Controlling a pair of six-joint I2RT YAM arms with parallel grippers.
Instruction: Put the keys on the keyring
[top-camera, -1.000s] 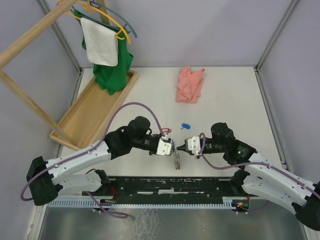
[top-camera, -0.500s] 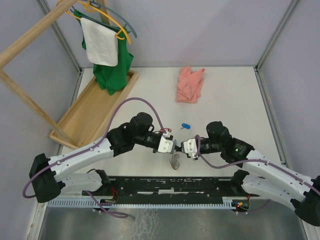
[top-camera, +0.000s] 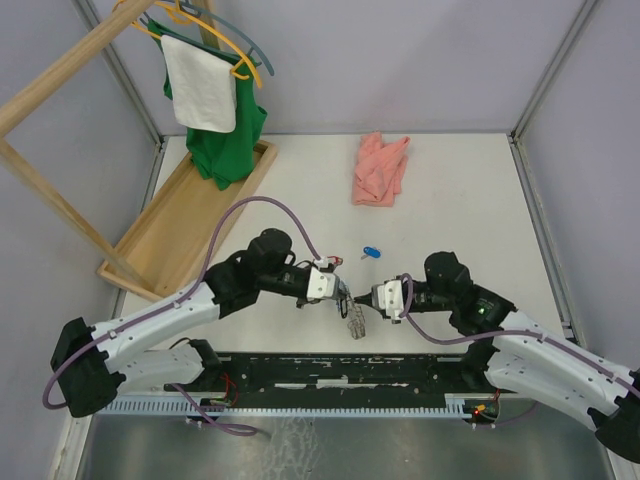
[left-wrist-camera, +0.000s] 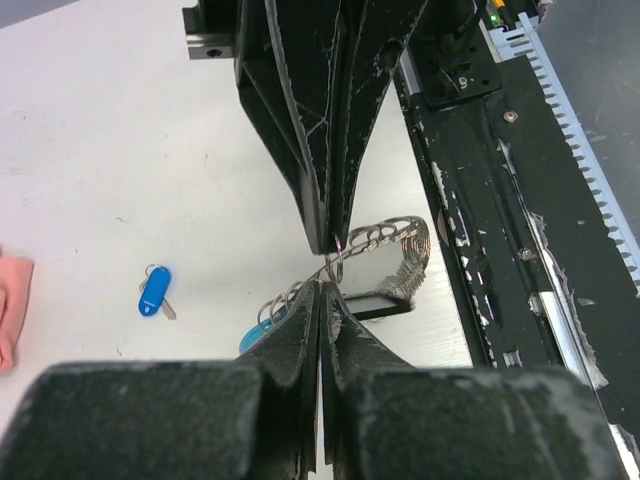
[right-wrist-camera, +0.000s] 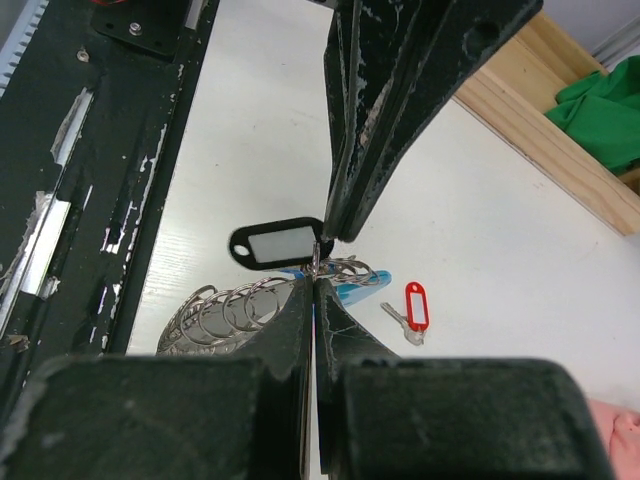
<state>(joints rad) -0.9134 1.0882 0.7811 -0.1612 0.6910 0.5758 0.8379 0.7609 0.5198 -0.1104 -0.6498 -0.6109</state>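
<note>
My two grippers meet tip to tip above the near table edge. The right gripper is shut on the keyring (top-camera: 354, 323) (left-wrist-camera: 385, 240) (right-wrist-camera: 225, 310). This loop of silvery rings sags below and carries a light-blue tag (left-wrist-camera: 262, 335) (right-wrist-camera: 358, 290). My left gripper is shut on a black-tagged key (right-wrist-camera: 275, 244) (left-wrist-camera: 380, 302), right against the loop. A blue-tagged key (top-camera: 371, 252) (left-wrist-camera: 153, 292) and a red-tagged key (top-camera: 331, 261) (right-wrist-camera: 415, 307) lie loose on the table.
A crumpled pink cloth (top-camera: 380, 168) lies at the back. At the left stand a wooden tray (top-camera: 185, 225) and a wooden rack (top-camera: 70, 60) with a green garment (top-camera: 232, 140) and a white towel (top-camera: 200, 85) on hangers. The black base rail (top-camera: 340, 370) runs just below the grippers.
The right gripper has shifted slightly to the right and the left wrist has moved a little. Both stay shut, with the keyring still hanging between them.
</note>
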